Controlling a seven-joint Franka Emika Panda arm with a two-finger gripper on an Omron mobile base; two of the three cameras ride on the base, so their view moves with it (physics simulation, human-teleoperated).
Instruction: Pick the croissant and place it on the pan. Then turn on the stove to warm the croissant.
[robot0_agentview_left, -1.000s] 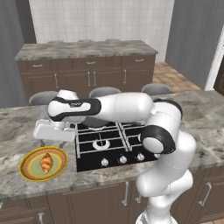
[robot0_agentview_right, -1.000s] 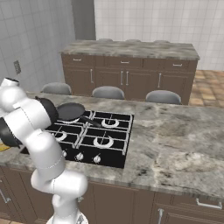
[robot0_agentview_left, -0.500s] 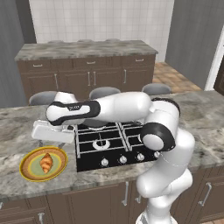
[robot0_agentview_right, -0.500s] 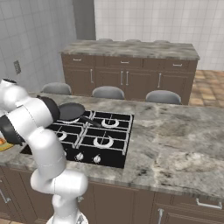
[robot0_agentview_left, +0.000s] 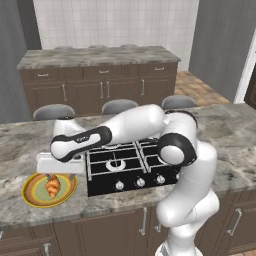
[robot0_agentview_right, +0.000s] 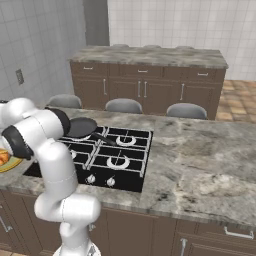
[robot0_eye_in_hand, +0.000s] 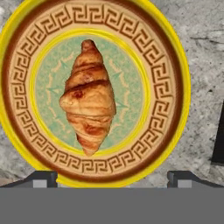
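The marble counter (robot0_agentview_left: 235, 135) is spreading across the kitchen, with the stove (robot0_agentview_left: 132, 165) lying sunk into it, knobs lining its near edge. In the right base view the pan (robot0_agentview_right: 81, 127) is sitting on the stove's (robot0_agentview_right: 107, 157) far-left burner, its handle pointing toward four o'clock. The white arm is reaching out from its base toward nine o'clock in the left base view, and the gripper (robot0_agentview_left: 56, 172) is hanging just above the plate (robot0_agentview_left: 35, 192), which is resting on the counter just beside the stove's left edge. The croissant (robot0_agentview_left: 52, 186) is lying in the plate's green centre, well apart from the pan. In the hand view the croissant (robot0_eye_in_hand: 89, 97) is stretching from twelve to six o'clock, and the two finger tips (robot0_eye_in_hand: 41, 178) are standing wide apart at seven and five o'clock, clamping nothing and touching neither pastry nor plate (robot0_eye_in_hand: 177, 105).
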